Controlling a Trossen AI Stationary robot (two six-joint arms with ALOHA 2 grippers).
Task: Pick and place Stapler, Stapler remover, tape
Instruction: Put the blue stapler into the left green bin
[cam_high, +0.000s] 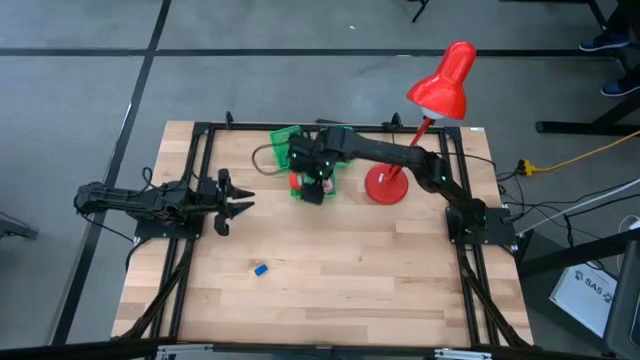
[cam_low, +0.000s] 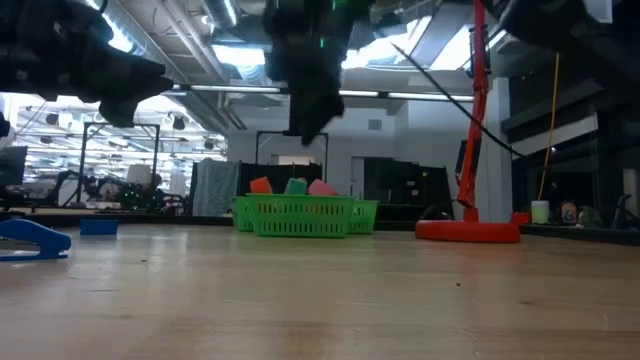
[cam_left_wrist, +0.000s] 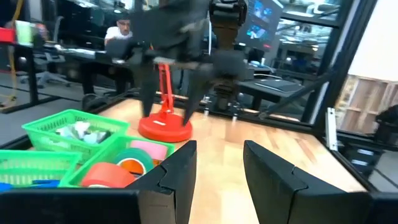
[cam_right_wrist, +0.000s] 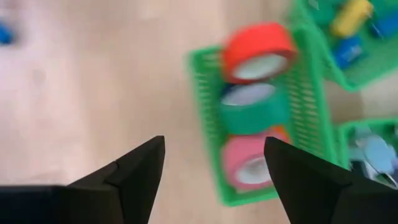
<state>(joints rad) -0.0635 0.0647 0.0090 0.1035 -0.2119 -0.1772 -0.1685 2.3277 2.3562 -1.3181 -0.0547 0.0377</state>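
Now, by item:
Right claw (cam_right_wrist: 214, 165): hangs above the green basket of tape (cam_right_wrist: 258, 112), fingers spread wide and empty; in the high view it sits over the baskets at the far middle of the tabletop (cam_high: 330, 275).
Left claw (cam_left_wrist: 217, 168): at the left side of the tabletop, pointing toward the middle, fingers set narrow with nothing between them.
Tape: rolls stand in a row inside one green basket, a red-orange roll (cam_right_wrist: 258, 53) at one end, a green roll (cam_right_wrist: 252, 106) in the middle, a pink roll (cam_right_wrist: 249, 163) at the other end, each touching the next.
Neighbouring baskets: one (cam_right_wrist: 348, 37) holds small yellow and blue pieces; another (cam_left_wrist: 68, 130) holds pale grey pieces.
Blue stapler (cam_high: 260, 269): lies alone on the tabletop toward the near left, well apart from the baskets.
Red desk lamp (cam_high: 385, 186): its base stands just beside the baskets, on their right.
Room behind: a person shows at a desk in the left wrist view.
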